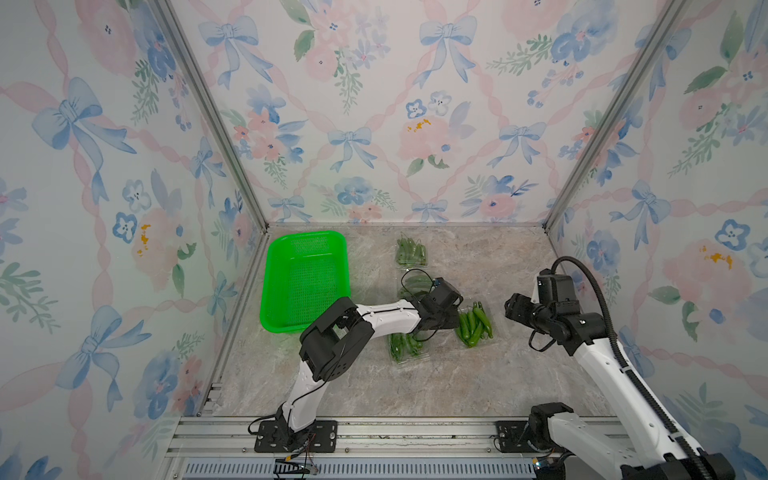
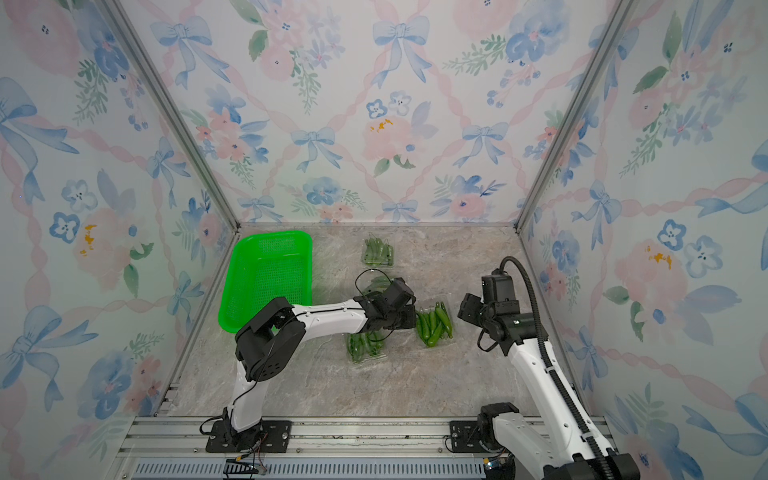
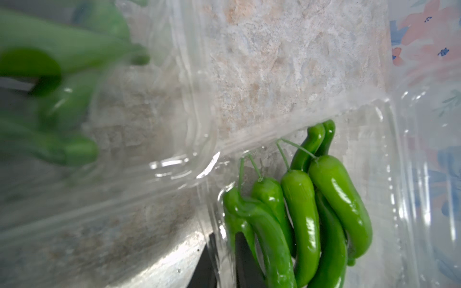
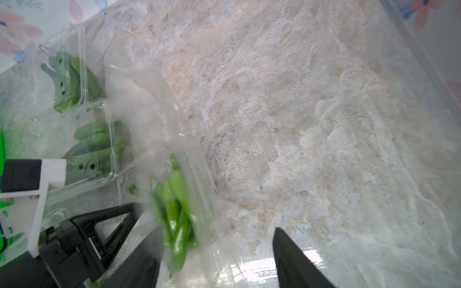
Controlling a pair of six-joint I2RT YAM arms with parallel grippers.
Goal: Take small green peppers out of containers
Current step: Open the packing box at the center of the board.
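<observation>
In both top views the green basket [image 1: 303, 282] sits at the table's [image 1: 457, 386] 9 o'clock side, with no peppers in it. Just toward 3 o'clock from it stand three closed containers [image 1: 411, 251], one behind another, the middle one partly hidden under the left arm. The left gripper [image 1: 446, 320] hangs at the 9 o'clock edge of the open container [image 1: 489, 334]. Its wrist view shows clear plastic right against the lens, and whether its jaws pinch that plastic or stand free cannot be told. The small green peppers [image 1: 473, 326] lie bunched in that open container, at 3 o'clock from the left gripper and right beside it. Their long axes run roughly from 12 to 6, with the stems toward 12. The right gripper [image 4: 218, 229] waits at the peppers' 3 o'clock, clearly apart from them, with its fingers [image 4: 294, 259] spread and gripping nothing. The left arm is the nearer one. A pinch across the bunch would probably want jaws closing along the 9 to 3 line, square to the peppers' length
</observation>
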